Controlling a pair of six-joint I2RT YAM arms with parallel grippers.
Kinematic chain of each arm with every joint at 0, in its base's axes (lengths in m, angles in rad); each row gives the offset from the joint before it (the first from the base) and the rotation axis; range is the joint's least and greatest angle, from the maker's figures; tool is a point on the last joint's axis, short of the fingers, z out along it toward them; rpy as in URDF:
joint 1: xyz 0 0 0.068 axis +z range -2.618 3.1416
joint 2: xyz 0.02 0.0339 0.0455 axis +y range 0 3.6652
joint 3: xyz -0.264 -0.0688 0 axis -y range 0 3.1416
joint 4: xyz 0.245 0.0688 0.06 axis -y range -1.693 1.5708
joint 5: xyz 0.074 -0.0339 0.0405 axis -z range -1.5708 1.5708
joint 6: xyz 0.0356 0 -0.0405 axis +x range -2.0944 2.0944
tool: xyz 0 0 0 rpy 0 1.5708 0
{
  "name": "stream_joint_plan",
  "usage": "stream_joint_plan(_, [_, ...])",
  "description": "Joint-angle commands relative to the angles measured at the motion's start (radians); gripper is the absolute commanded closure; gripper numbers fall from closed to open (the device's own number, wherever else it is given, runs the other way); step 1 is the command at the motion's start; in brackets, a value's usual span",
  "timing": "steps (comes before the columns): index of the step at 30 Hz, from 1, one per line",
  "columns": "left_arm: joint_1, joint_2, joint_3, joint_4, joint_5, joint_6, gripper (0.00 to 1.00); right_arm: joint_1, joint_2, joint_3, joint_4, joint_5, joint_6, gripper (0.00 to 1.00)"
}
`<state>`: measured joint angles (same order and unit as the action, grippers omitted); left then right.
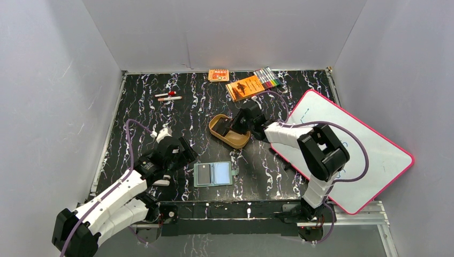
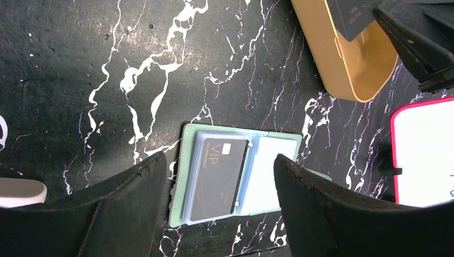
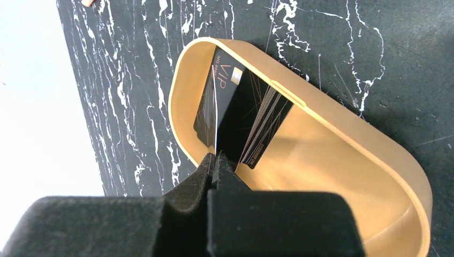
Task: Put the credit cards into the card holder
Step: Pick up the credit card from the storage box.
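Note:
The green card holder (image 1: pixel 213 174) lies open on the black marbled table near the front edge. In the left wrist view it (image 2: pixel 184 160) holds one dark credit card (image 2: pixel 217 179) marked VIP in its left clear pocket. My left gripper (image 1: pixel 184 152) is open and empty, just left of the holder, its jaws (image 2: pixel 219 158) spread above it. My right gripper (image 1: pixel 231 127) reaches into the tan tray (image 1: pixel 217 130) and is shut (image 3: pixel 216 158) on a dark credit card (image 3: pixel 251 123) held up on edge. Another dark card (image 3: pixel 206 107) marked VIP lies behind it in the tray (image 3: pixel 342 123).
A pink-edged whiteboard (image 1: pixel 342 155) lies at the right, under my right arm. At the back are an orange booklet (image 1: pixel 245 87), a marker set (image 1: pixel 266 78), a small orange box (image 1: pixel 218 75) and two pens (image 1: pixel 168 97). White walls enclose three sides.

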<state>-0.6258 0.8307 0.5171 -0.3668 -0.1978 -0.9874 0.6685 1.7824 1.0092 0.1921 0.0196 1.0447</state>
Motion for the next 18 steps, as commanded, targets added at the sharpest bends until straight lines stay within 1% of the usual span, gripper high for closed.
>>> stream_joint_plan(1, [-0.002,-0.005,0.022,-0.011,-0.022,0.01,0.3,0.002,-0.079,-0.017,0.013,0.012,-0.002,1.0])
stream_joint_plan(6, [-0.002,-0.013,0.045,-0.034,-0.046,0.016,0.3,-0.007,-0.172,-0.005,-0.052,0.052,-0.005,1.0])
stream_joint_plan(10, [-0.002,-0.03,0.06,-0.048,-0.069,0.016,0.3,-0.046,-0.265,-0.009,-0.074,-0.002,0.006,1.0])
stream_joint_plan(13, [-0.002,-0.044,0.072,-0.063,-0.083,0.014,0.3,-0.094,-0.328,-0.013,-0.097,-0.128,0.007,1.0])
stream_joint_plan(15, [-0.002,-0.055,0.084,-0.075,-0.089,0.013,0.3,-0.138,-0.363,-0.013,-0.119,-0.24,0.025,1.0])
stream_joint_plan(18, [-0.002,-0.074,0.103,-0.093,-0.099,0.011,0.3,-0.214,-0.423,-0.046,-0.098,-0.417,0.109,1.0])
